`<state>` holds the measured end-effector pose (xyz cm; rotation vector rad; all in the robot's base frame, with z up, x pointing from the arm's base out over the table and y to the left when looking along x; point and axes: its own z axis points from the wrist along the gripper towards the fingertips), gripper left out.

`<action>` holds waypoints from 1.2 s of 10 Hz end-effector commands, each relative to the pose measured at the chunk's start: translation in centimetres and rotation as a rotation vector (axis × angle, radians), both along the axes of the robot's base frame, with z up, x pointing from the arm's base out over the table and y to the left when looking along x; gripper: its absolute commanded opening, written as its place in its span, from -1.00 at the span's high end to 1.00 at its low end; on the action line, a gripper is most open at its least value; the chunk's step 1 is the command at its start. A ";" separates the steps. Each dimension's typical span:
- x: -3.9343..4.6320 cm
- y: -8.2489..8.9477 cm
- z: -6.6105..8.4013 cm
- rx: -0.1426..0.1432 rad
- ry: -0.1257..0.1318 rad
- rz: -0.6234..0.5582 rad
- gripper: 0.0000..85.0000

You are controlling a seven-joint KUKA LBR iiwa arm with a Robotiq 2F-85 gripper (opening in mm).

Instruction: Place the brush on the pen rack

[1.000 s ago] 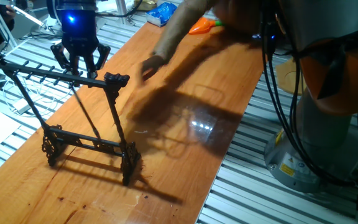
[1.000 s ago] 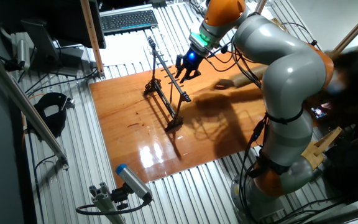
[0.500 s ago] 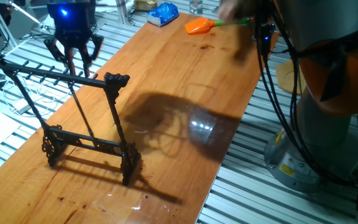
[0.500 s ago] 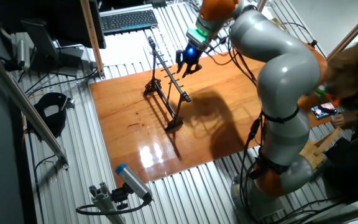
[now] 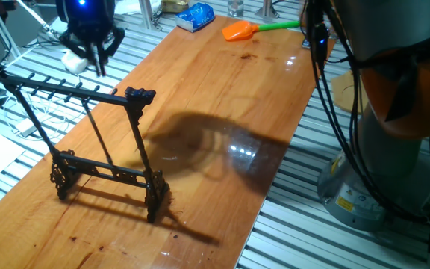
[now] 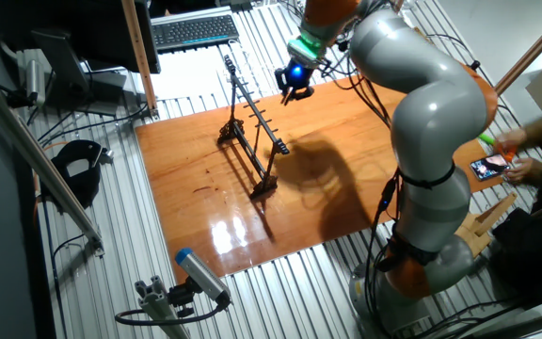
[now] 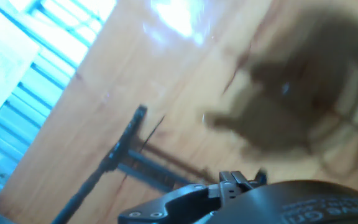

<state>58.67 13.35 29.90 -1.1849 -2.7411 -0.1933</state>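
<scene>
Two fixed views: gripper (image 5: 94, 54) above pen rack (image 5: 99, 142)
Jaws' state unclear; both fixed views show the brush (image 5: 100, 136) hanging, upper left.

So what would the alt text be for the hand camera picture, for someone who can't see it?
Blurred, tilted view from the robot's hand down onto a glossy wooden table, with the black pen rack slanting across the lower left. A dark part of the hand fills the bottom edge, and a large soft shadow covers the right side. No brush can be made out.
</scene>
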 end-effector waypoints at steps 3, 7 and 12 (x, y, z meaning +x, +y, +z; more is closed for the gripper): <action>-0.11 -5.4 -1.6 -0.063 -0.074 0.489 1.00; -1.00 -10.3 -3.3 -0.086 -0.058 0.568 1.00; -2.84 -13.5 -7.4 -0.105 -0.085 0.627 1.00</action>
